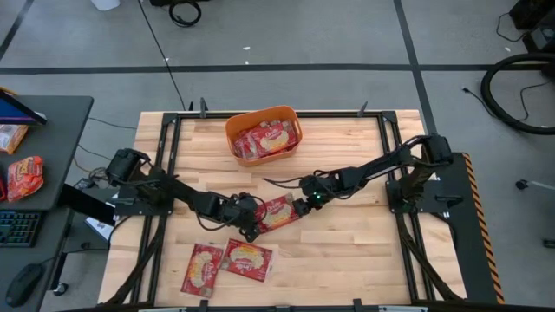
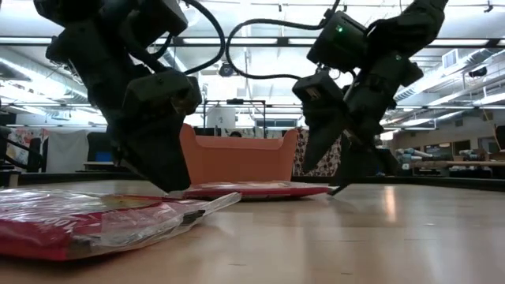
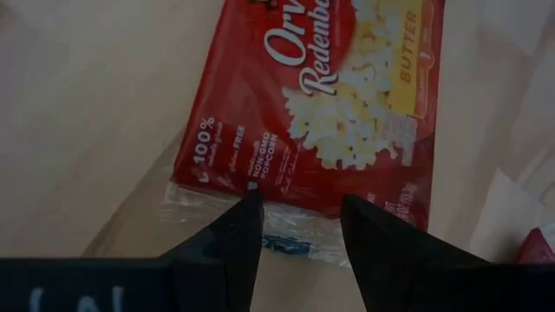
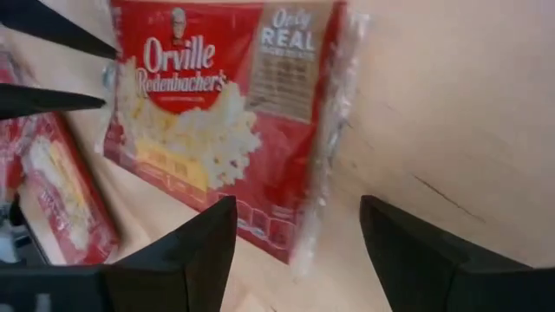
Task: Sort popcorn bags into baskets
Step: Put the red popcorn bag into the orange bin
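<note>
Pale butcher-block planks top the table (image 1: 347, 251), framed in black rails on a grey floor. By the look of it the sorting is partly done: the orange basket (image 1: 264, 134) at the far edge already holds a few popcorn bags (image 1: 270, 139), while three more lie out on the wood. At the near left, two loose bags (image 1: 225, 262) rest side by side, untouched. Just beyond them the left gripper (image 1: 253, 227) reaches in low from the left, its fingers (image 3: 230, 238) parted a little and poised at the clear sealed edge of the middle bag (image 1: 277, 211), not yet closed on it. That bag lies flat at the table's centre, between the two arms. From the right, the right gripper (image 1: 303, 206) stretches across to the bag's opposite end, fingers (image 4: 204, 247) spread wide and holding nothing, tilted down over its edge. Three bags are left, I judge.
</note>
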Controlling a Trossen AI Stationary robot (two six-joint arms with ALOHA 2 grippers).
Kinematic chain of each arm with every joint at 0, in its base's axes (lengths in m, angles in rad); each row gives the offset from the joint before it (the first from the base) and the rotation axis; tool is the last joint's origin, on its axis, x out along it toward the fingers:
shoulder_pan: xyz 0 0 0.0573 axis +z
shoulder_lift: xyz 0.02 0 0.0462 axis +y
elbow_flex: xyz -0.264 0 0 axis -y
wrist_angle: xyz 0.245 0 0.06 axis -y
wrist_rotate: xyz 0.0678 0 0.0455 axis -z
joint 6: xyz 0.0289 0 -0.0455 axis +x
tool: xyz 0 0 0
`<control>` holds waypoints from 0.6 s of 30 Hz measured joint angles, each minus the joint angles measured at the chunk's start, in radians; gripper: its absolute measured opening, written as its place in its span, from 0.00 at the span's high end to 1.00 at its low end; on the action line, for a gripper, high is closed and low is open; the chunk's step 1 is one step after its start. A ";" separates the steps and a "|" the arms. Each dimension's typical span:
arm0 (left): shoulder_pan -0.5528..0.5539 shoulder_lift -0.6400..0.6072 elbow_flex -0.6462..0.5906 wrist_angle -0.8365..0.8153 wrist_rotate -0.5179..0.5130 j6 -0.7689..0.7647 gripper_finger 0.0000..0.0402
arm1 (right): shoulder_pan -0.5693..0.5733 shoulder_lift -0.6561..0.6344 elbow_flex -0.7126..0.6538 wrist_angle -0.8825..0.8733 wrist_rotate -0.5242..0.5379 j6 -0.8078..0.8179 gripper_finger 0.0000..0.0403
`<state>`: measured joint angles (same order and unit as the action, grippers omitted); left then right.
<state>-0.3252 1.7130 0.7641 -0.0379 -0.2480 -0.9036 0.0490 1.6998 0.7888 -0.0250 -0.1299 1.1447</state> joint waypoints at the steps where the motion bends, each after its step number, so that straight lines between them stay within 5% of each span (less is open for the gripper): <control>1: -0.002 0.000 -0.001 0.005 0.001 0.000 0.59 | 0.002 0.016 0.006 0.004 -0.006 0.004 0.38; 18: -0.005 0.002 -0.003 0.030 0.004 0.000 0.59 | -0.012 0.135 0.092 0.196 -0.089 -0.072 0.46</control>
<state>-0.3302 1.7149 0.7609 -0.0079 -0.2440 -0.9032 0.0368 1.8347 0.8809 0.1707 -0.2191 1.0726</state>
